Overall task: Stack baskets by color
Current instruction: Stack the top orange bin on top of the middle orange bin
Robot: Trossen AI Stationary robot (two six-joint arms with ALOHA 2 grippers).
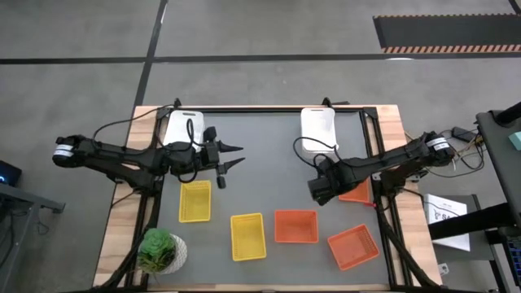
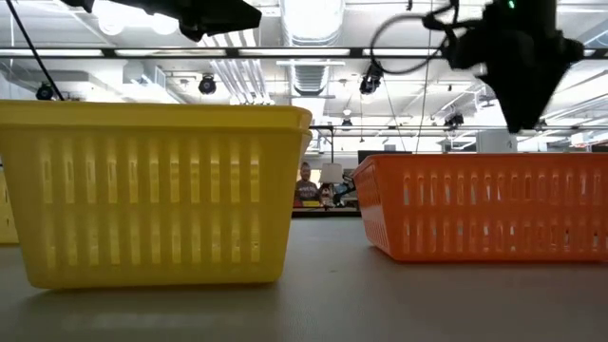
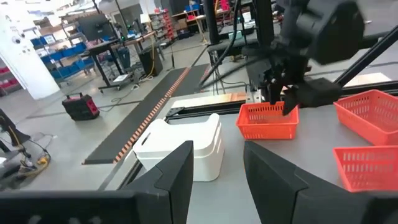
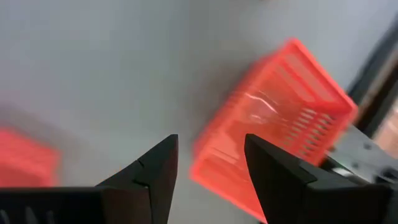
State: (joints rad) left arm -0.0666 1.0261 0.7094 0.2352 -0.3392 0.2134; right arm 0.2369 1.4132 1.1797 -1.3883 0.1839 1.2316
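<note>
Item — my right gripper (image 1: 319,194): fingers partly open, empty, above an orange basket (image 1: 356,192) at the table's right edge. Left gripper (image 1: 236,156): parted, empty, mid-table.

Both arms are matte black, built of slim tubular links and blocky joints. Each has a pale silver band at its outer end, at nine o'clock on the left arm (image 1: 63,150) and three o'clock on the right arm (image 1: 440,145). Loose black cables loop along them. The fingers (image 3: 176,177) are dark, tapering wedges.
</note>
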